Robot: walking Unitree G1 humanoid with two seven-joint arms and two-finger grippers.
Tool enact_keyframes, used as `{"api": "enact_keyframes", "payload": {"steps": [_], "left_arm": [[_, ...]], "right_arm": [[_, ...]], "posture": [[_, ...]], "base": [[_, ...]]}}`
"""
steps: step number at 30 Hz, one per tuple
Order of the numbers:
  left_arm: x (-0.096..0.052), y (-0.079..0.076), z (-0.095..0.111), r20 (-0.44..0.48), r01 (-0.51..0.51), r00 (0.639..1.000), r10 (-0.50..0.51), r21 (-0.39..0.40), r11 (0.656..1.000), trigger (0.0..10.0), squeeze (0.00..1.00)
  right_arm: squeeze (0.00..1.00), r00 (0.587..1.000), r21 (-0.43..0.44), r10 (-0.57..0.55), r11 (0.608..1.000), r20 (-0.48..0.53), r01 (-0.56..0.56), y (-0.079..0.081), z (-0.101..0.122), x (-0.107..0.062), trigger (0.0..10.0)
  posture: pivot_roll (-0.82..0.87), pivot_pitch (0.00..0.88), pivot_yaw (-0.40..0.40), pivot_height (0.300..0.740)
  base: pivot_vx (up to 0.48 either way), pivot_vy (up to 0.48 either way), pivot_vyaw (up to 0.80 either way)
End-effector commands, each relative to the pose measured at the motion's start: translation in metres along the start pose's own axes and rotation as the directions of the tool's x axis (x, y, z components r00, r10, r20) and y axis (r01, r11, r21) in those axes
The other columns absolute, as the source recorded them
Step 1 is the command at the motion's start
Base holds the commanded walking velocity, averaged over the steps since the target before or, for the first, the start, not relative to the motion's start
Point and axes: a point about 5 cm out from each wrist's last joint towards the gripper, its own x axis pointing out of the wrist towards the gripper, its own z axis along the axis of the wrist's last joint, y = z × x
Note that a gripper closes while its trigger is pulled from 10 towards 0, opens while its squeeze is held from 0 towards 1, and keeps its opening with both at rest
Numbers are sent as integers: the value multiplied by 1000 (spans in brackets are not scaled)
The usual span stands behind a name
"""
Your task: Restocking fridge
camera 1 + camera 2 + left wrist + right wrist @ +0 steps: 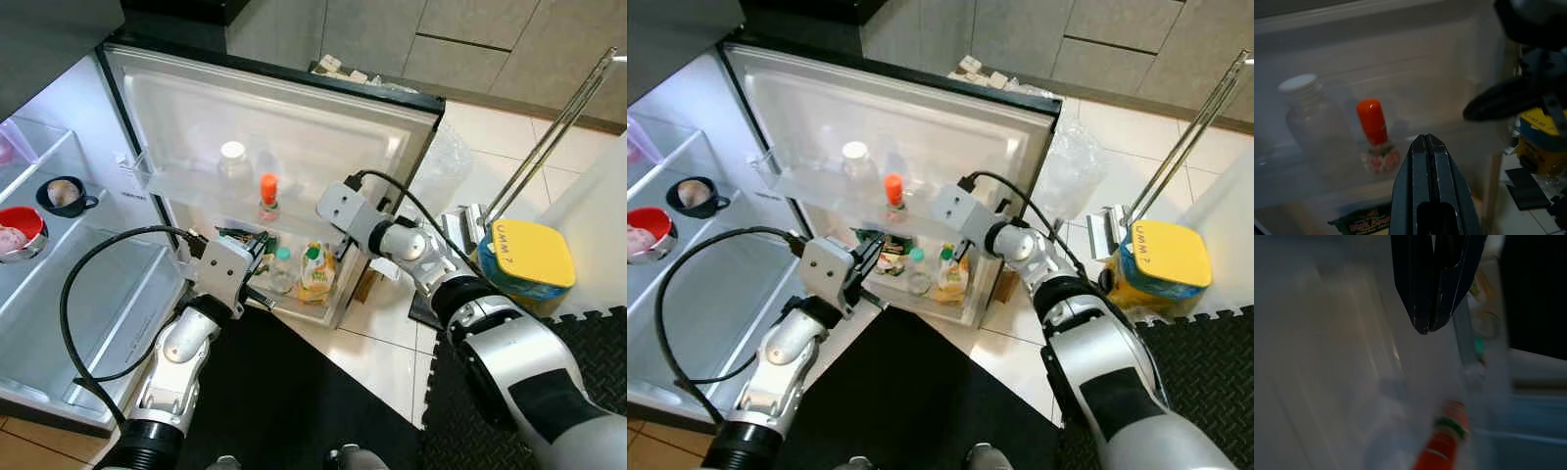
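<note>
We look down on an open fridge door [294, 108] swung wide before us, its inner side facing us; on its upper door shelf [186, 186] stand a clear jar [233, 162] with a white lid and, beside it, a small bottle with an orange cap [267, 196]; the lower door shelf [323, 311] holds a dark green packet [884, 247], a little bottle with a green cap [282, 269] and a yellow pouch [315, 274], all close together.

Our left gripper [1427, 142] sits just in front of the lower shelf, near the green packet, its two black fingers pressed together with nothing between them; our right gripper [1425, 325] reaches in from the other side, above the yellow pouch and close to the orange-capped bottle, its fingers likewise closed on nothing.

To our left the fridge interior [88, 323] shows glass shelves; a red bowl [20, 230] and a dark cup [65, 196] rest on one of them.

On the tiled floor [392, 333] to our right stands a blue tub with a yellow lid [529, 257], well apart from the door, beside a black foam mat [588, 343]; a crumpled clear plastic bag [446, 162] lies near the door's edge.
</note>
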Motion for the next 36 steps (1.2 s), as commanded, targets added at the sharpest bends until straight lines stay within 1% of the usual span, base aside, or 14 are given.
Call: {"api": "enact_keyframes", "payload": {"steps": [1,10,13,17,18,19,21,26,28,30,31,32,35,36], "left_arm": [[-6,5,-1,-26,-11,1000,11,18,1000,10000,0],[-7,26,7,-8,-98,995,99,60,993,10000,0],[-17,54,15,28,-254,967,253,68,965,10000,0],[-20,60,16,31,-284,959,282,69,956,10000,0],[-24,64,15,30,-307,952,306,74,949,10000,0],[-24,64,15,30,-307,952,306,74,949,10000,0],[-28,67,14,18,-330,944,329,71,941,10000,0],[-28,66,12,4,-335,942,335,68,940,10000,0],[-27,62,8,-11,-330,944,331,60,942,10000,0],[-26,60,7,-16,-327,944,328,55,943,10000,0],[-26,60,7,-16,-327,944,328,55,943,10000,0],[-25,55,6,-20,-314,949,315,47,948,10000,0],[-23,51,5,-21,-301,953,302,35,953,10000,0],[-22,47,4,-23,-284,958,284,27,958,10000,0]], "right_arm": [[0,979,52,195,980,-53,-192,40,-20,3,10000],[0,965,167,227,954,132,-248,32,5,7,10000],[0,862,288,228,878,452,-383,13,49,7,10000],[0,823,289,232,859,518,-423,10,58,6,10000],[0,767,279,236,835,597,-474,8,71,3,10000],[0,767,279,236,835,597,-474,8,71,3,10000],[0,656,234,249,797,713,-557,6,94,-6,10000],[0,546,197,235,762,804,-617,-2,117,-18,10000],[0,430,211,101,757,897,-618,-37,150,-36,10000],[0,381,221,43,753,924,-620,-53,161,-45,10000],[0,381,221,43,753,924,-620,-53,161,-45,10000],[0,373,293,-82,777,924,-557,-80,169,-53,10000],[0,376,375,-196,785,906,-493,-105,172,-61,10000],[0,423,472,-310,804,851,-361,-130,169,-71,10000]], "posture": [[3,206,-73,740],[2,205,-71,740],[-1,205,-68,740],[-1,205,-68,740],[-3,204,-66,740],[-3,204,-66,740],[-9,205,-63,740],[-13,203,-62,740],[-21,200,-62,740],[-21,200,-62,740],[-21,200,-62,740],[-27,199,-60,740],[-33,196,-60,740],[-40,196,-60,740]], "base": [[0,0,0],[0,0,0],[0,0,0],[0,0,0],[0,0,0],[0,0,0],[0,0,0],[0,0,0],[0,0,0],[0,0,0],[0,0,0],[0,0,0],[0,0,0],[0,0,0]]}}
